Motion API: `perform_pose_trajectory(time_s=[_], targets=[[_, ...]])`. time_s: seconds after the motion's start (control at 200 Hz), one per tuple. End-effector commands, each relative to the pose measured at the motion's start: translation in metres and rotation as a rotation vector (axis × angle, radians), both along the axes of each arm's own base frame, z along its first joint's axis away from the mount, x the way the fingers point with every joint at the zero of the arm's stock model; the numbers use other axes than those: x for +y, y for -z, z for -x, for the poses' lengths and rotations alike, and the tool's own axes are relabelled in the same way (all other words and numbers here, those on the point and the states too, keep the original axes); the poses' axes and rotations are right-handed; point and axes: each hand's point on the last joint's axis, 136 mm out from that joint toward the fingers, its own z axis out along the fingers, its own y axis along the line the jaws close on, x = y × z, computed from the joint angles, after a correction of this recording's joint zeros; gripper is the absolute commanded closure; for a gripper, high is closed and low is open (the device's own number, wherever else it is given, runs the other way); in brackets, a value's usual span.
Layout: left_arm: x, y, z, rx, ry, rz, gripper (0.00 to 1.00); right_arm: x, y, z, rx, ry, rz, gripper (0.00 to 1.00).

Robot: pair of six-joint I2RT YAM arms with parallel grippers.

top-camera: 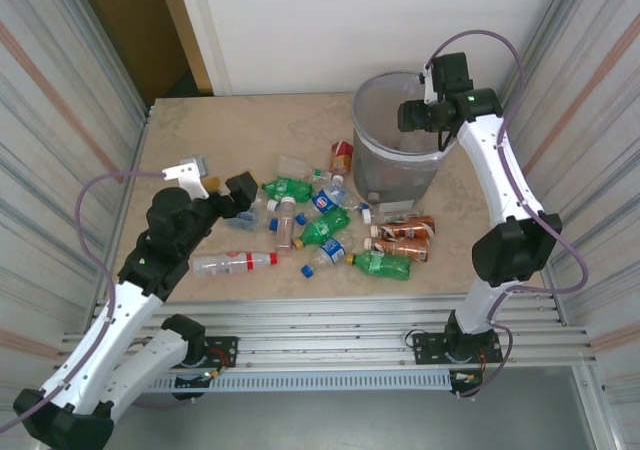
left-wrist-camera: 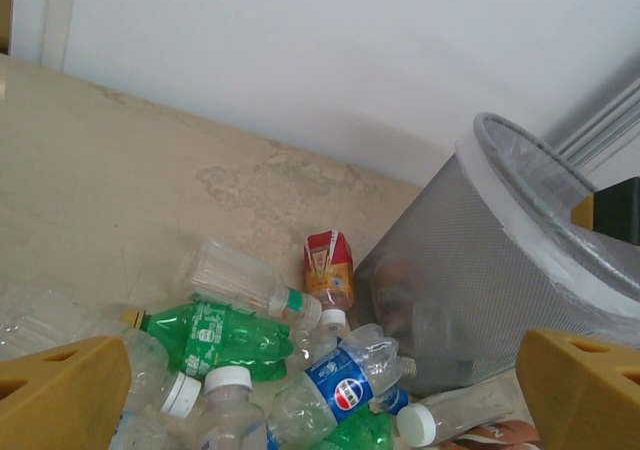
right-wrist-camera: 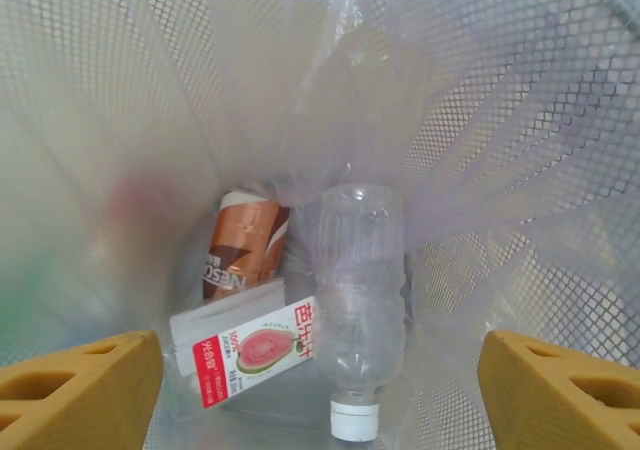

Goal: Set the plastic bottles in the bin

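- The plastic bottles (top-camera: 320,228) lie in a loose heap on the worktop (top-camera: 200,135), just beside the bin (top-camera: 385,170), many touching or overlapping
- Inside the bin already lie a clear bottle (right-wrist-camera: 360,300) and a brown-labelled bottle (right-wrist-camera: 240,255)
- The left claw (top-camera: 213,182) hangs at the heap's left edge, jaws spread wide with nothing between them; its wrist view looks over a green bottle (left-wrist-camera: 215,335) and a blue-labelled bottle (left-wrist-camera: 335,390)
- The right claw (top-camera: 422,116) hovers over the bin's mouth, jaws wide apart and empty
- The bottles look empty, so they are likely very light, thin-walled and springy: a hard squeeze would probably dent them, and a weak one might let them slip
- Their smooth round sides will likely roll or skid when nudged, and neighbours may be dragged along
- The best hold, I judge, is across the body near the shoulder or neck, where the plastic is stiffer, with the jaws crosswise to the bottle's length
- The red-labelled bottle (top-camera: 232,261) lies apart from the heap at the near left, so it looks easiest to take cleanly
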Motion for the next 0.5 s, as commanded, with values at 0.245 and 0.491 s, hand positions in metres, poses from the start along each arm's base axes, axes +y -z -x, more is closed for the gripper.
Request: perform_pose_trajectory(time_s=[0.245,0.491], targets=[[0.035,0.044,0.005,0.196,-0.178,-0.056,0.01,0.027,-0.054,0.027,-0.192,-0.058,-0.015,0.12],[0.067,0.092,0.031,0.42,-0.378,0.006,0.01,0.029,-0.064,0.049,-0.242,-0.047,-0.072,0.02]])
